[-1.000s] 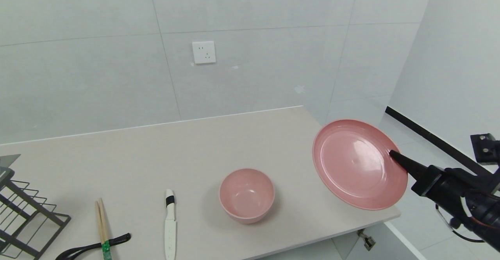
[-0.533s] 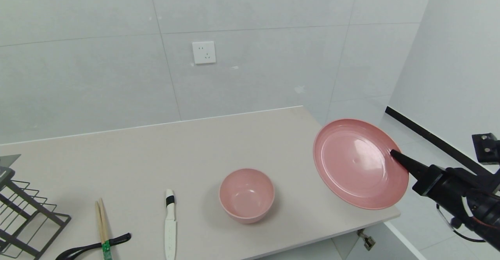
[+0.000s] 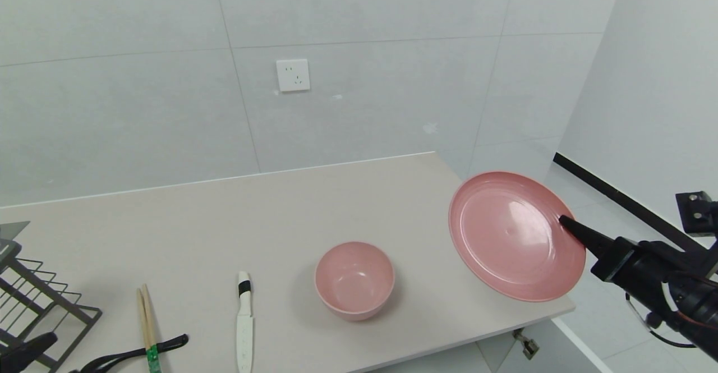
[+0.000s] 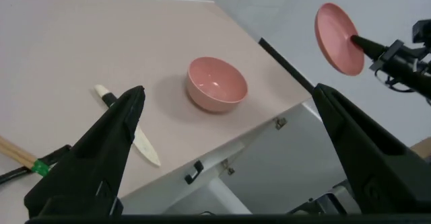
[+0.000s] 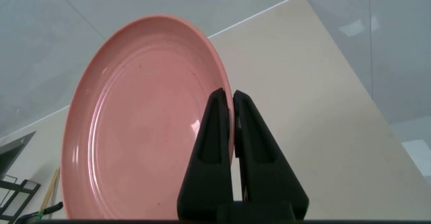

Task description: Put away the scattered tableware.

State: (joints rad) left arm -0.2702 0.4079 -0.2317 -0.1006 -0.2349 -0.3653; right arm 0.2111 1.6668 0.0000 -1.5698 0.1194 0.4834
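**A:** We open on the right tool (image 5: 227, 97). Its two black fingers (image 5: 214, 140) are pinched tight on the rim of the pink plate (image 5: 141, 130), one on either face, with no gap to speak of.

**B:** And we can see that plate up in the air, tilted steeply. Its hollow face is turned toward the middle of the counter (image 3: 224, 216), and it hangs at the right front corner.

**A:** Over to the left tool (image 4: 229, 89). Its fingers (image 4: 108, 157) are flung wide apart, nothing between them, touching nothing. We find it raised by the counter's front edge, at the left end.

**B:** Moving outward, we have the pink bowl (image 3: 354, 280), upright, mouth up, near the front. It sits between the plate and the white knife (image 3: 244, 322). That knife lies flat, blade toward the front edge.

**A:** Further left we spot a pair of wooden chopsticks (image 3: 146, 317) with a green band. They lie across a black-handled utensil (image 3: 132, 354) and touch it where they cross.

**B:** At the far left end, the dark wire rack (image 3: 39, 311) stands on the counter, just beside the chopsticks but apart from them.

**A:** The surface itself is pale beige. Behind it we get a wall (image 3: 392, 81) of large grey-white tiles, with one white socket (image 3: 292, 74) above the counter's middle.

**B:** Off to the right, we see pale floor (image 3: 583, 205) and a black skirting strip (image 3: 617, 196) along the side wall.
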